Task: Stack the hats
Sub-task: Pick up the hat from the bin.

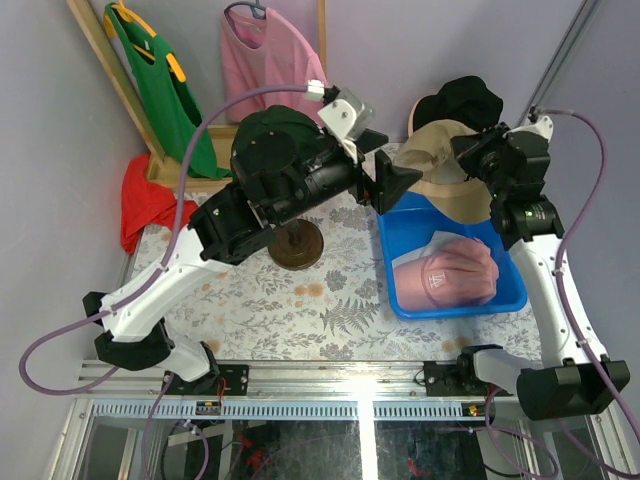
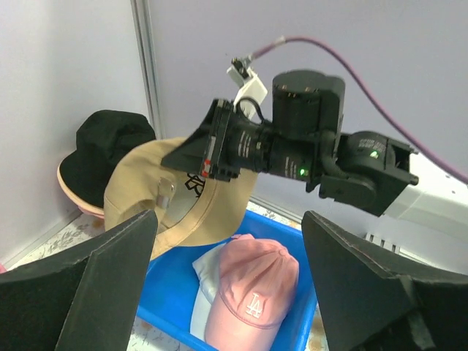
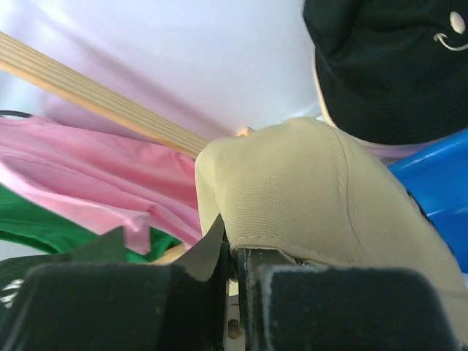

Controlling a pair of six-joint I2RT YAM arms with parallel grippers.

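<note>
My right gripper [image 1: 462, 152] is shut on the rim of a tan baseball cap [image 1: 437, 165] and holds it up above the far end of the blue bin [image 1: 515, 295]. From the right wrist, the tan cap [image 3: 307, 190] fills the view above the closed jaws. Behind it, a black bucket hat [image 1: 468, 98] rests on a pink one [image 2: 73, 199]. A pink cap [image 1: 452, 272] lies in the bin on a white cap [image 1: 432, 243]. My left gripper [image 1: 398, 185] hovers open and empty just left of the bin, facing the tan cap. A dark green cap [image 1: 268, 138] shows behind the left arm.
A brown round base [image 1: 297, 247] stands on the patterned table under the left arm. A green T-shirt [image 1: 160, 85] and a pink T-shirt [image 1: 272, 62] hang on a wooden frame at the back. Red cloth [image 1: 148, 202] lies at the back left.
</note>
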